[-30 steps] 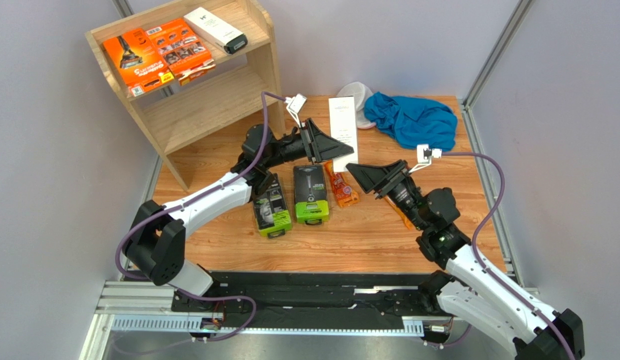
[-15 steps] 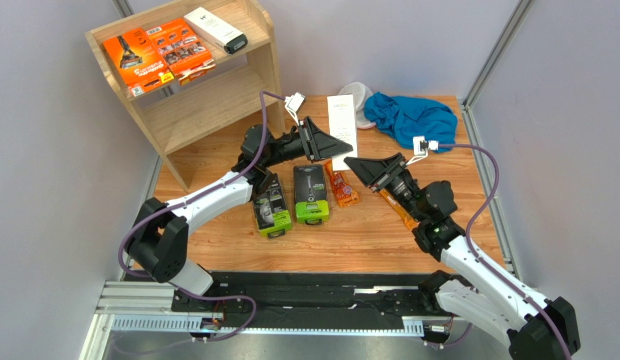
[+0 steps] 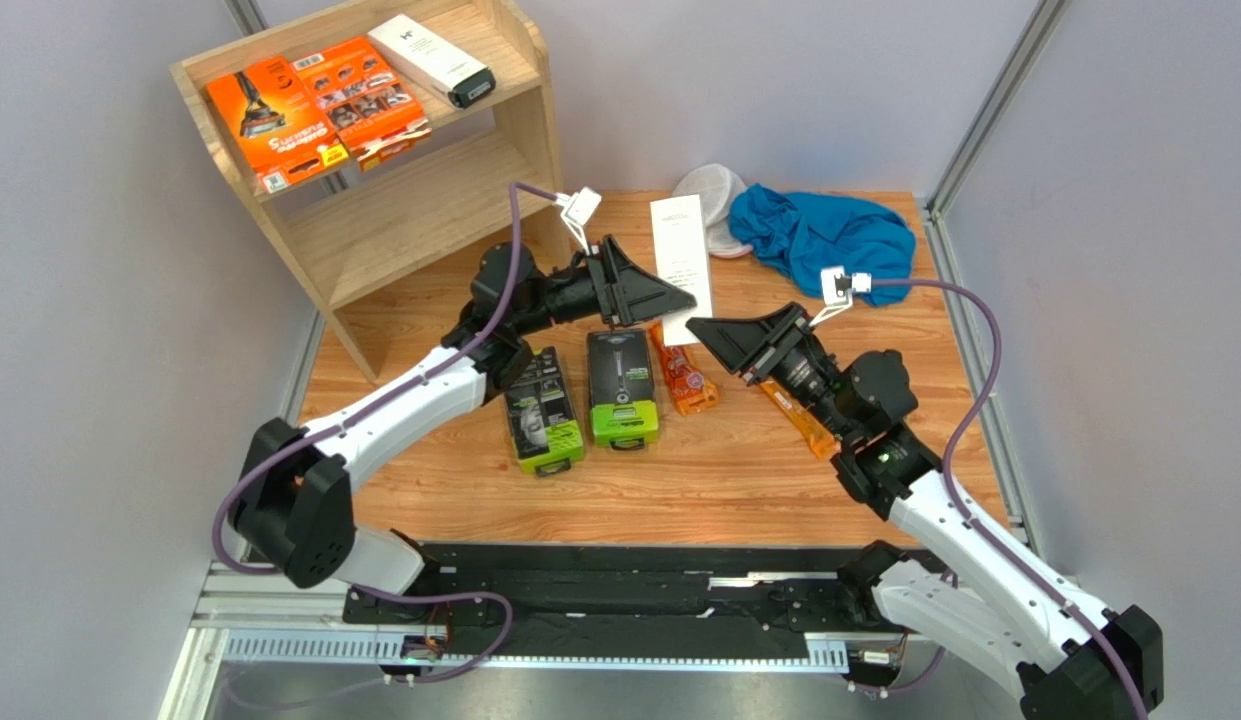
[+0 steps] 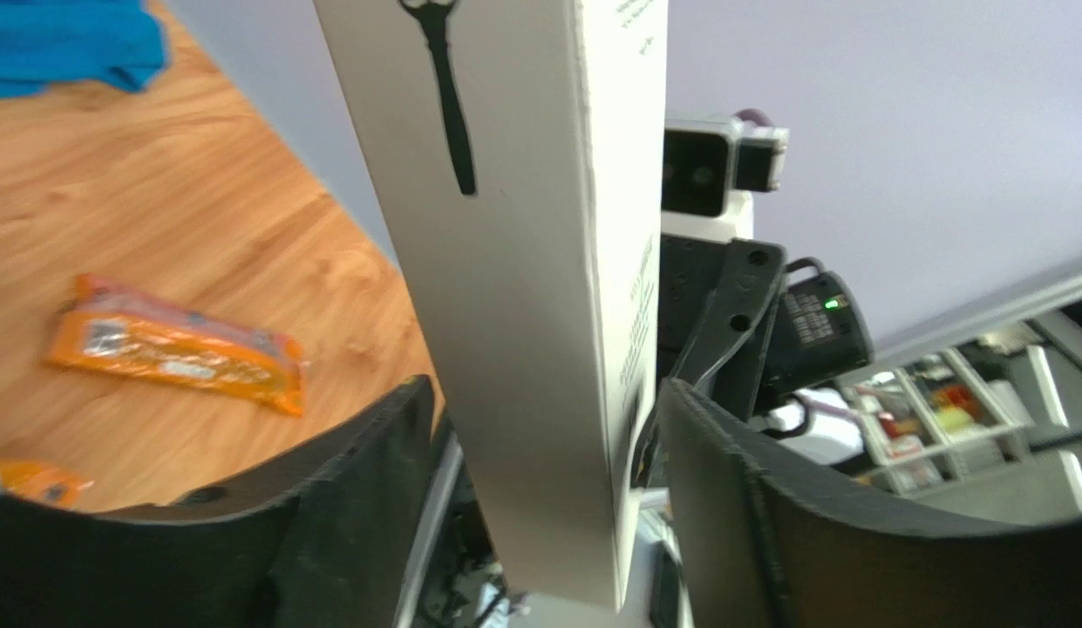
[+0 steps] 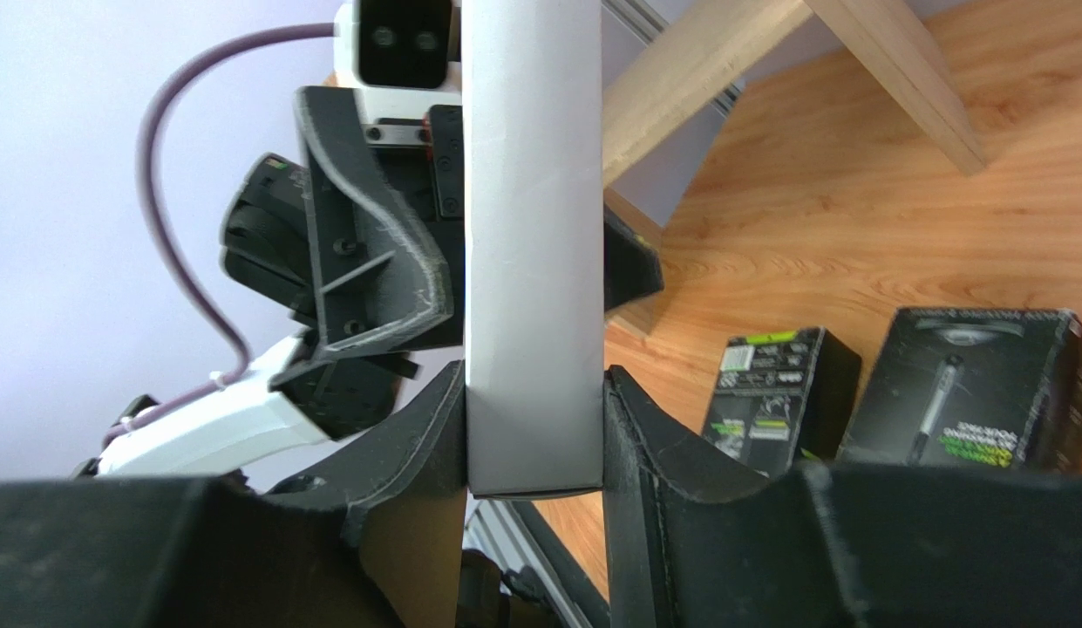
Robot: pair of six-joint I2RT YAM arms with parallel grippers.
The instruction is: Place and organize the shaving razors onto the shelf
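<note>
A slim white razor box (image 3: 686, 248) hangs upright above the table between my two grippers. My right gripper (image 3: 716, 333) is shut on its lower end (image 5: 533, 236), with both pads pressed against its sides. My left gripper (image 3: 664, 300) stands open around the same box (image 4: 520, 262), with a gap on each side. The light-wood shelf (image 3: 401, 210) at the back left holds two flat orange packs (image 3: 273, 120) and another white box (image 3: 431, 60) on its top tier. Two black-and-lime packs (image 3: 545, 408) (image 3: 622, 387) and small orange packets (image 3: 683, 375) (image 3: 799, 413) lie on the table.
A blue cloth (image 3: 822, 240) and a white mesh cap (image 3: 712, 183) lie at the back right. The shelf's lower tier (image 3: 416, 225) is bare. Grey walls close in on both sides of the wooden table (image 3: 731, 480).
My right gripper has shut on the white box. My left gripper's jaws have widened off the box.
</note>
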